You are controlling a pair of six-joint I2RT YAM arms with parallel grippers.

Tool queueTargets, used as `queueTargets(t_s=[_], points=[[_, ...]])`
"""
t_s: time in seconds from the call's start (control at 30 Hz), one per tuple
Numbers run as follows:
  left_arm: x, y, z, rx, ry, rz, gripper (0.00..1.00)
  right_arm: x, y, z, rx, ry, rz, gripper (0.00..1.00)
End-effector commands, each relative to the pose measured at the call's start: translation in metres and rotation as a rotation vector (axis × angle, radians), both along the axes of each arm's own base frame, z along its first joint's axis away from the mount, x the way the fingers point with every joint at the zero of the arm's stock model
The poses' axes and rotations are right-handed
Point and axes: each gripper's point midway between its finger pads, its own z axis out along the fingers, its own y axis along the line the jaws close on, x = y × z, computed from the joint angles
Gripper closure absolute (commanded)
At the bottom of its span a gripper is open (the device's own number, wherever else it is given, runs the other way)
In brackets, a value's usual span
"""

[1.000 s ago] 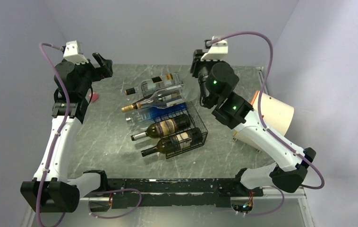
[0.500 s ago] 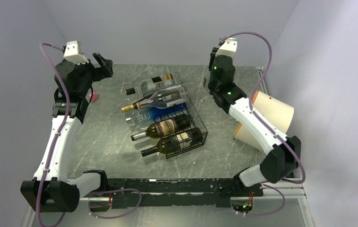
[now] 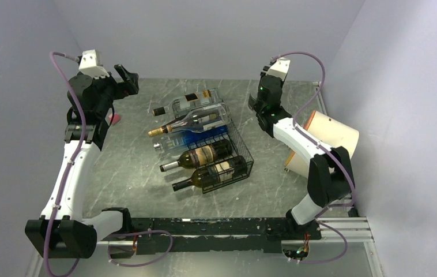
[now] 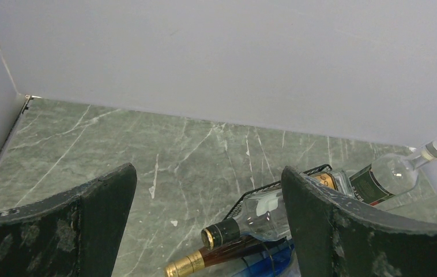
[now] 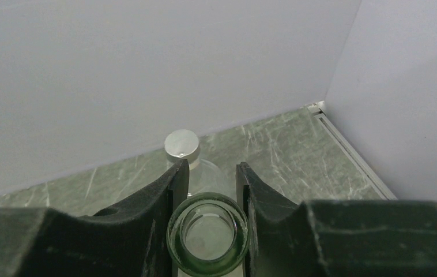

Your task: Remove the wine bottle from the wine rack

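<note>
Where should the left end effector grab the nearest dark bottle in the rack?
Grip the dark bottle by its neck: it sticks out of the wine rack leftward, free of wire. Come from the left; wire cages the body.

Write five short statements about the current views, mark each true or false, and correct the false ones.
1. The left end effector grips a bottle. False: it is open, with nothing between its fingers.
2. A green bottle has its open mouth between the fingers of the right end effector. True.
3. The wine rack is empty. False: several bottles rest in it, among them a dark bottle.
4. The bottles in the wine rack lie on their sides. True.
5. The clear bottle beyond the green bottle has a red cap. False: its cap is silver.
</note>
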Motion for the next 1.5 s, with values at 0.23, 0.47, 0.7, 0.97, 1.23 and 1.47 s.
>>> queueTargets(t_s=[0.23, 0.47, 0.7, 0.97, 1.23, 1.47], points=[[0.000, -0.007, 0.013, 0.000, -0.036, -0.025, 0.01, 0.032, -0.012, -0.005, 0.020, -0.125, -0.072, 1.00], [0.001, -0.008, 0.012, 0.001, -0.032, -0.031, 0.01, 0.038, -0.018, -0.036, -0.034, -0.071, -0.106, 1.00], [0.002, -0.009, 0.010, -0.003, -0.029, -0.036, 0.01, 0.037, -0.019, -0.051, -0.032, -0.032, -0.079, 0.76], [0.000, -0.009, 0.012, -0.004, -0.034, -0.038, 0.01, 0.031, -0.011, -0.029, -0.040, -0.008, 0.003, 0.03], [0.000, -0.011, 0.011, -0.008, -0.035, -0.048, 0.01, -0.021, -0.004, -0.005, -0.008, 0.097, 0.154, 0.00], [-0.002, -0.009, 0.018, 0.003, -0.045, -0.040, 0.01, -0.080, -0.014, -0.005, -0.134, 0.255, 0.239, 0.00]])
